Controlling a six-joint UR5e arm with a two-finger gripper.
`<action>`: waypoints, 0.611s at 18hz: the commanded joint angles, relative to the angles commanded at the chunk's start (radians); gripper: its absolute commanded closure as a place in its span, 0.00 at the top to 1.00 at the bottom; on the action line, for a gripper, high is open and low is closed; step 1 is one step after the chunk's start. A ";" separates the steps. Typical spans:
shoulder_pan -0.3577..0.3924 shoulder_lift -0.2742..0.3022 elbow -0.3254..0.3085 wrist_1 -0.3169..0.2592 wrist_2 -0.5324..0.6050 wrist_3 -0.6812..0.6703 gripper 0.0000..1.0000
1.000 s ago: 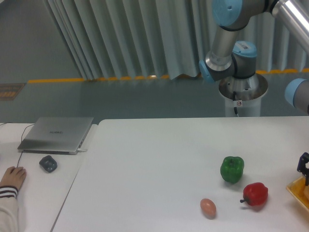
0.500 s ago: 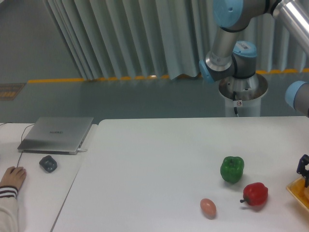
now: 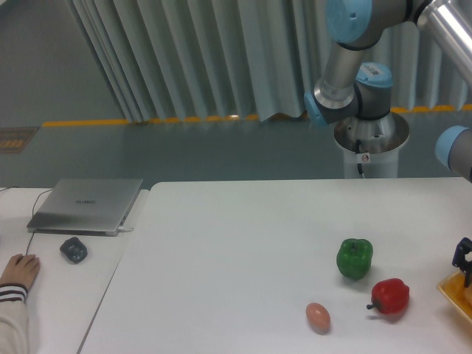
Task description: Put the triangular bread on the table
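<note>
My gripper (image 3: 464, 259) shows only as a dark sliver at the right edge of the frame, just above the corner of a yellow tray (image 3: 453, 293). Most of it is cut off, so its fingers cannot be read. The triangular bread is out of view, beyond the right edge. The white table (image 3: 236, 251) fills the lower middle of the picture. The arm's elbow and base rise behind the table at the upper right.
A green bell pepper (image 3: 355, 258), a red bell pepper (image 3: 390, 296) and a small pinkish-brown egg (image 3: 318, 317) lie right of the table's centre. On a smaller desk to the left sit a grey laptop (image 3: 87, 204) and a dark object (image 3: 73, 249); a person's hand (image 3: 18, 271) rests there.
The gripper has shifted slightly down toward the tray. Nothing else has moved.
</note>
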 joint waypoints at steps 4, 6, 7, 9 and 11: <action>0.000 -0.002 0.000 -0.002 0.000 0.000 0.86; 0.000 -0.002 -0.002 -0.002 0.000 -0.002 0.71; 0.000 0.000 -0.002 -0.002 0.000 0.000 0.67; 0.000 0.005 0.000 -0.003 -0.002 0.003 0.64; 0.000 0.006 -0.003 -0.005 0.002 -0.002 0.55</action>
